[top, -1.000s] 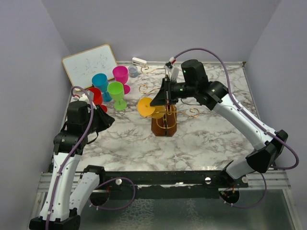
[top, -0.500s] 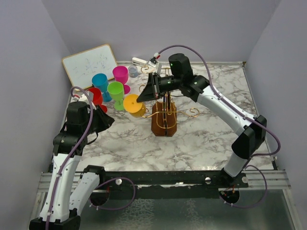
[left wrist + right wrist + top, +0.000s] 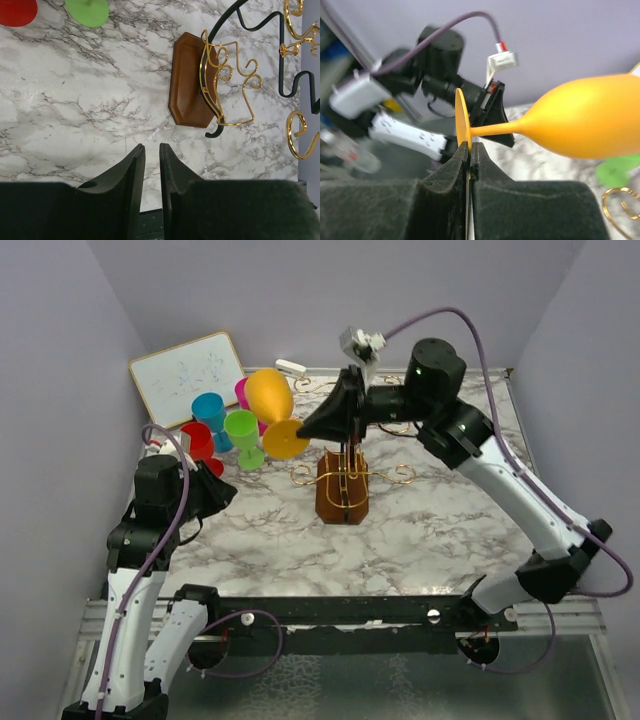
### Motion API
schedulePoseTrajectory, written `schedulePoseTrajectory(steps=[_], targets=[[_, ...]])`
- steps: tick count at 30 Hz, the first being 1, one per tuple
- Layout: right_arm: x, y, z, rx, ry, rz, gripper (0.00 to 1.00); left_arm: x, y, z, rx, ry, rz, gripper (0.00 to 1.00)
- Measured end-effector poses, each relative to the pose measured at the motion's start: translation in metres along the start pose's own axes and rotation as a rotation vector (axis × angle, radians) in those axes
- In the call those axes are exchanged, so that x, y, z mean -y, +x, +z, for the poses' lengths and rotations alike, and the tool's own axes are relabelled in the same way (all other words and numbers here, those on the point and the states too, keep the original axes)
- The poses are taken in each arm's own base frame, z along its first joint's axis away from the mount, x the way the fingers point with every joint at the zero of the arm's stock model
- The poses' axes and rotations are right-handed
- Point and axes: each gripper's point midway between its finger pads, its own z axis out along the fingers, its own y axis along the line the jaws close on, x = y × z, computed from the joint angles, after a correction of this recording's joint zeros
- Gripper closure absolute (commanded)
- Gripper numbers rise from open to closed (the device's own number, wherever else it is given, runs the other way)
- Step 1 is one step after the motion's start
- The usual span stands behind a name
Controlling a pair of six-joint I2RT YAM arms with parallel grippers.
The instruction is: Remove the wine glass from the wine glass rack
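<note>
The orange wine glass [image 3: 268, 395] is in the air, tilted, up and to the left of the wine glass rack [image 3: 342, 490], clear of its gold arms. My right gripper [image 3: 305, 428] is shut on the rim of the glass's round foot. In the right wrist view the glass [image 3: 590, 125] lies sideways with its foot clamped in my right gripper [image 3: 470, 147]. My left gripper [image 3: 225, 490] hovers low at the left, empty, its jaws only a narrow gap apart. The left wrist view shows my left gripper [image 3: 151, 150] above marble, with the rack's brown base [image 3: 192, 80] ahead.
Blue [image 3: 208, 410], green [image 3: 242, 430], red [image 3: 197, 440] and pink [image 3: 243, 390] glasses stand at the back left beside a whiteboard [image 3: 187, 375]. Gold scroll arms are fixed to the rack. A small white object [image 3: 290, 368] lies by the back wall.
My right gripper has carried the orange glass off the rack, first left, then upward, tilting it so that the bowl points back and somewhat down. The left arm has stayed still.
</note>
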Motion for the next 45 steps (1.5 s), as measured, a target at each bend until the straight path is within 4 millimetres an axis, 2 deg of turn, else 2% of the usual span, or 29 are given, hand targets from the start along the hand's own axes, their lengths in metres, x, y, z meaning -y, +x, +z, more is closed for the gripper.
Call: schedulePoseTrajectory(steps=[3, 6, 10, 13, 15, 18, 21, 23, 25, 30, 33, 37, 45], targets=[[-0.050, 0.014, -0.017, 0.017, -0.060, -0.307, 0.99, 0.004, -0.005, -0.003, 0.000, 0.000, -0.001, 0.79], [-0.101, 0.033, -0.049, 0.065, -0.133, -0.631, 0.99, 0.021, -0.026, -0.014, 0.035, 0.027, 0.008, 0.79], [-0.133, 0.053, -0.099, 0.126, -0.126, -1.003, 0.99, 0.054, -0.061, -0.030, 0.097, 0.100, 0.028, 0.78], [-0.142, 0.068, -0.120, 0.125, -0.117, -1.217, 0.99, 0.078, -0.078, -0.038, 0.117, 0.176, 0.037, 0.78], [-0.135, 0.088, -0.124, 0.084, -0.122, -1.296, 0.99, 0.092, -0.083, -0.040, 0.110, 0.232, 0.036, 0.78], [-0.108, 0.137, -0.124, -0.022, -0.125, -1.338, 0.99, 0.108, -0.078, -0.034, 0.050, 0.316, 0.019, 0.78], [-0.082, 0.185, -0.128, -0.140, -0.116, -1.369, 0.99, 0.110, -0.060, -0.023, -0.041, 0.363, -0.026, 0.76], [-0.068, 0.209, -0.130, -0.207, -0.114, -1.390, 0.99, 0.108, -0.049, -0.019, -0.090, 0.370, -0.052, 0.75], [-0.062, 0.223, -0.130, -0.248, -0.120, -1.415, 0.99, 0.109, -0.041, -0.022, -0.123, 0.384, -0.073, 0.73], [-0.058, 0.237, -0.122, -0.303, -0.162, -1.492, 0.99, 0.124, -0.032, -0.047, -0.149, 0.480, -0.081, 0.66], [-0.055, 0.249, -0.112, -0.348, -0.206, -1.519, 0.99, 0.132, -0.027, -0.060, -0.172, 0.530, -0.089, 0.58], [-0.049, 0.263, -0.103, -0.405, -0.244, -1.536, 0.99, 0.138, -0.018, -0.071, -0.214, 0.583, -0.102, 0.55], [-0.039, 0.264, -0.099, -0.453, -0.227, -1.600, 0.99, 0.130, 0.007, -0.078, -0.328, 0.571, -0.132, 0.54]])
